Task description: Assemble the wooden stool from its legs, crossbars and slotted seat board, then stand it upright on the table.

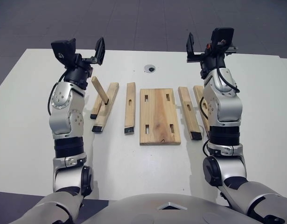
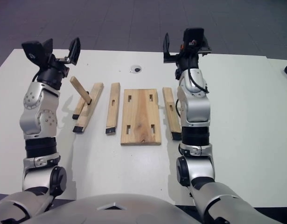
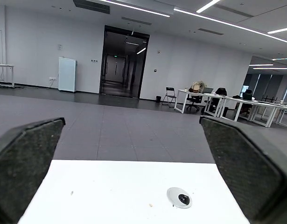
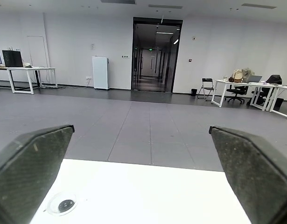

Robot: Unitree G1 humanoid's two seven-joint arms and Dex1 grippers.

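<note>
The slotted seat board (image 1: 159,115) lies flat in the middle of the white table (image 1: 134,158). To its left lies one leg (image 1: 129,107). Further left is a second leg (image 1: 107,106), with a short crossbar (image 1: 100,90) sticking up from it at a slant. Two more legs (image 1: 189,113) lie right of the board, the outer one (image 1: 199,100) partly hidden by my right arm. My left gripper (image 1: 82,50) is raised above the far left parts, open and empty. Beyond the right legs, my right gripper (image 1: 206,44) is also held high and open, with nothing in it.
A round cable grommet (image 1: 150,68) sits in the table beyond the board, also seen as the grommet (image 3: 179,198) in the left wrist view. Bare table lies in front of the parts. Past the far edge is open grey floor.
</note>
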